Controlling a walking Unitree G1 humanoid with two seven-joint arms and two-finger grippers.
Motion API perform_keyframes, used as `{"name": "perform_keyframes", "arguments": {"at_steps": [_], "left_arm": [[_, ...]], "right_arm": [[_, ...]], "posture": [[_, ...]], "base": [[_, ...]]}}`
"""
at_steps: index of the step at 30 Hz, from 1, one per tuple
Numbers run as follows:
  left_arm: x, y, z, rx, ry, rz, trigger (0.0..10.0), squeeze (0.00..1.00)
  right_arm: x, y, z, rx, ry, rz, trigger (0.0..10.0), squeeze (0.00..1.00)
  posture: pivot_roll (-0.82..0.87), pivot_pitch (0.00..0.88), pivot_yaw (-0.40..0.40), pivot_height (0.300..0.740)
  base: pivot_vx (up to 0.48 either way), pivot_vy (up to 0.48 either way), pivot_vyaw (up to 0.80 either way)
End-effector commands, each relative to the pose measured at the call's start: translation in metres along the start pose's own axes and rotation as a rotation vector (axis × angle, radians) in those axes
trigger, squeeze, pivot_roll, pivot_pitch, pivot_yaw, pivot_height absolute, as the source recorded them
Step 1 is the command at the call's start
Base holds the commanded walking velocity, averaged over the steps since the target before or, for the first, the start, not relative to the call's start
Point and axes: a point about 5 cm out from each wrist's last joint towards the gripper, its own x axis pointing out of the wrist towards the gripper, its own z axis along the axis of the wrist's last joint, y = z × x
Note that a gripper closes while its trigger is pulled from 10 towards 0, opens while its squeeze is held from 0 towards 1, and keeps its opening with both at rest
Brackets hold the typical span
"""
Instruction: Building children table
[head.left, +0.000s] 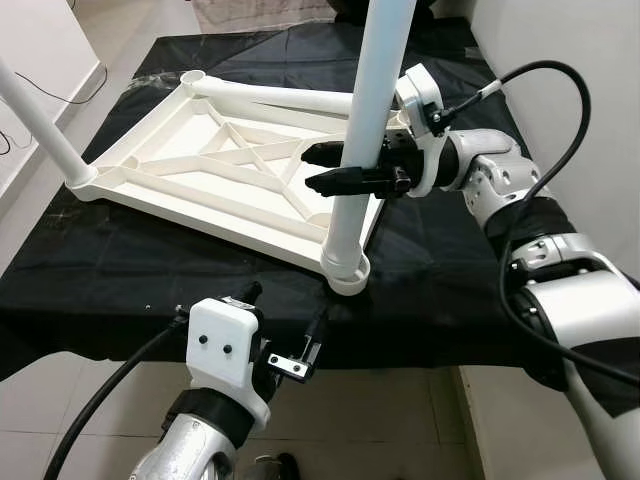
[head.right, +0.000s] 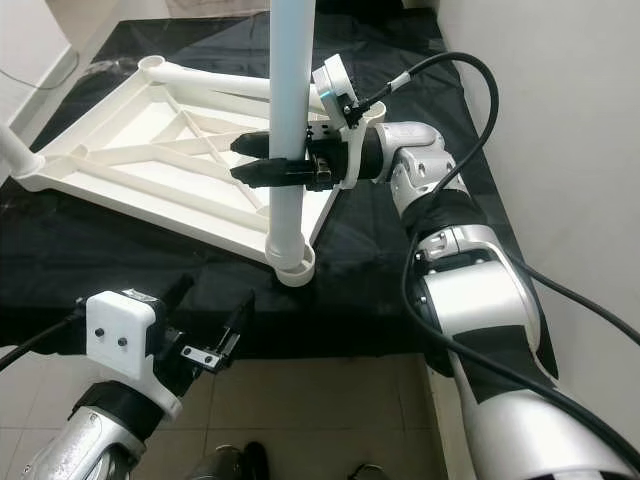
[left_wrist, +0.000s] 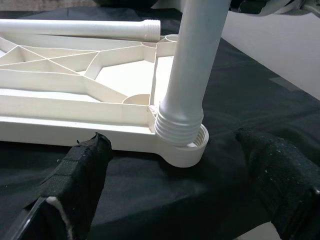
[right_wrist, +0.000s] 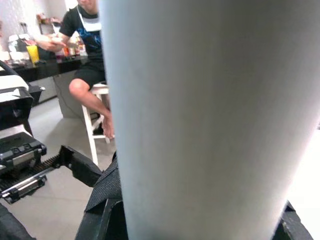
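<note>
Right gripper (head.left: 322, 168) pinches the upright white leg (head.left: 370, 110) at mid-height; its threaded foot sits in the corner socket (left_wrist: 186, 148) of the inverted tabletop (head.left: 200, 170) on the black cloth (head.left: 120, 270). Left gripper (head.left: 290, 325) hangs spread, near the socket. Judged light, rigid, smooth plastic: grip the shaft firmly.

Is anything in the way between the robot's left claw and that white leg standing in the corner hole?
Nothing visible blocks it. The left gripper is open, low at the near edge of the black cloth, and the stretch between it and the upright white leg in its corner socket is bare cloth. The right gripper already clamps that leg higher up.
</note>
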Motion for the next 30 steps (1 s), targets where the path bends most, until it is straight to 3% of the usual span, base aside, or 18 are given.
{"name": "perform_keyframes", "arguments": {"at_steps": [1,11,23,30], "left_arm": [[0.0,0.002,-0.005,0.001,0.023,0.011,10.0,0.0],[0.0,0.002,-0.005,0.004,0.025,0.016,10.0,0.0],[-0.001,0.001,-0.005,0.005,0.027,0.013,10.0,0.0],[0.0,0.001,-0.006,0.005,0.025,0.014,10.0,0.0]], "right_arm": [[0.001,0.005,-0.021,0.076,0.06,0.022,10.0,0.0],[0.003,0.007,-0.023,0.076,0.078,0.05,10.0,0.0],[-0.01,0.004,-0.018,0.057,0.119,0.004,10.0,0.0],[-0.007,0.008,-0.021,0.059,0.137,0.044,10.0,0.0]], "posture": [[0.1,0.246,0.049,0.74],[0.1,0.248,0.046,0.74],[0.09,0.257,0.047,0.74],[0.09,0.256,0.047,0.74]], "base": [[0.0,0.0,0.0],[0.0,0.0,0.0],[0.0,0.0,0.0],[0.0,0.0,0.0]]}}
